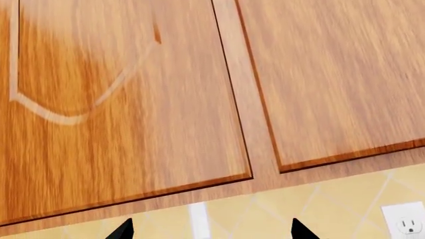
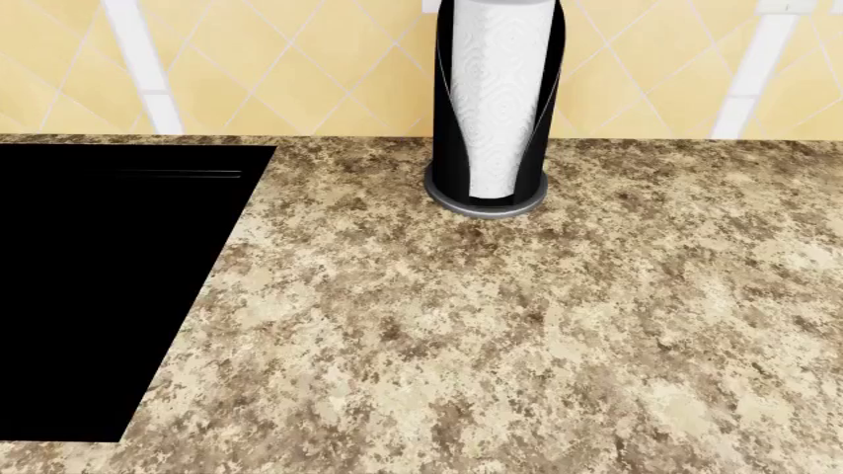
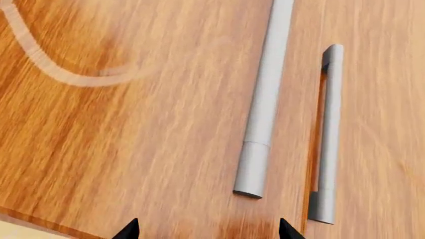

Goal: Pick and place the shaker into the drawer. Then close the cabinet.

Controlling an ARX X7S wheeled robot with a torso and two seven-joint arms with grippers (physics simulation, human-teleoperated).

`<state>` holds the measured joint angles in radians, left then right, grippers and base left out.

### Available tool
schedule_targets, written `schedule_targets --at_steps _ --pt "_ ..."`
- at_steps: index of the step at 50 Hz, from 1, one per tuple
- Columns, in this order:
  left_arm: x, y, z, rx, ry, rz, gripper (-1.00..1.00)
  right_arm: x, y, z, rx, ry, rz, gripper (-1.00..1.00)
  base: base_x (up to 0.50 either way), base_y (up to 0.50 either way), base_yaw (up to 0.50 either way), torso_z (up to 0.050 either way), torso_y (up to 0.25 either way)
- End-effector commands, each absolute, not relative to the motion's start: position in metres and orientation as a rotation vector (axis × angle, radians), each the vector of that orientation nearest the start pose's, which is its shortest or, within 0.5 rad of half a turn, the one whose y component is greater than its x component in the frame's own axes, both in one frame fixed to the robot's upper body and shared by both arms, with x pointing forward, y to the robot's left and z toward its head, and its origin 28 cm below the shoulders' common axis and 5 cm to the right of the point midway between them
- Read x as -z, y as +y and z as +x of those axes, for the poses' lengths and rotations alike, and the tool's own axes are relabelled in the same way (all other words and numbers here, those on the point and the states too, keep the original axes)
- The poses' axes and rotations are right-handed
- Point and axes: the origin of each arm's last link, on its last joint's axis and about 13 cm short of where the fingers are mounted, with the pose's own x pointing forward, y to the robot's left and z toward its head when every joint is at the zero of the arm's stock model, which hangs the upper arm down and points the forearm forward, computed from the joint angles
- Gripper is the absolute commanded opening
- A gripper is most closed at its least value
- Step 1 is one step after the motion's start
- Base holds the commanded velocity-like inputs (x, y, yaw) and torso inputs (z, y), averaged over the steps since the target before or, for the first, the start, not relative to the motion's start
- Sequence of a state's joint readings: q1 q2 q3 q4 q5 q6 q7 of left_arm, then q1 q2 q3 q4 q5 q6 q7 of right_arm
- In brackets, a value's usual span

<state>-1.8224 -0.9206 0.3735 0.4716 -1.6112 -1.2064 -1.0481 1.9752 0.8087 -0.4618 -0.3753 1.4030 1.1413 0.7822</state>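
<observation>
The shaker and the drawer are out of view in every frame. The left wrist view holds only the two dark tips of my left gripper (image 1: 212,231), spread wide apart and open, with nothing between them, facing yellow wall tiles (image 1: 265,214) below two shut wooden doors (image 1: 119,99). My right gripper (image 3: 209,231) is likewise open and empty, its tips close in front of an arched-panel wooden door (image 3: 133,124) with silver bar handles (image 3: 264,99). Neither gripper appears in the head view.
The head view looks down on a speckled granite counter (image 2: 527,326). A black cooktop (image 2: 106,286) fills its left side, and a paper towel roll in a black holder (image 2: 495,99) stands at the back by the tiled wall. A wall outlet (image 1: 406,223) shows in the left wrist view.
</observation>
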Motion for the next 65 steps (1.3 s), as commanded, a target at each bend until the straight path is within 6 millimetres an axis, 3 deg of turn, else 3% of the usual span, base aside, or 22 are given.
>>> schedule_targets --at_steps 1,15,44,65 --pt "-0.426 0.277 0.157 -0.151 -0.578 0.234 1.0 -0.472 -0.154 0.183 0.079 -0.685 -0.287 1.0 0.0 0.0 0.0 0.0 0.0" --pt "-0.428 0.28 0.154 -0.162 -0.575 0.231 1.0 -0.476 -0.159 0.204 0.096 -0.65 -0.263 1.0 0.0 0.0 0.0 0.0 0.0" --pt "-0.425 0.283 0.15 -0.175 -0.569 0.232 1.0 -0.459 -0.167 0.25 0.102 -0.531 -0.188 1.0 0.0 0.0 0.0 0.0 0.0" --pt "-0.42 0.289 0.15 -0.188 -0.56 0.225 1.0 -0.446 -0.162 0.286 0.087 -0.453 -0.167 1.0 0.0 0.0 0.0 0.0 0.0"
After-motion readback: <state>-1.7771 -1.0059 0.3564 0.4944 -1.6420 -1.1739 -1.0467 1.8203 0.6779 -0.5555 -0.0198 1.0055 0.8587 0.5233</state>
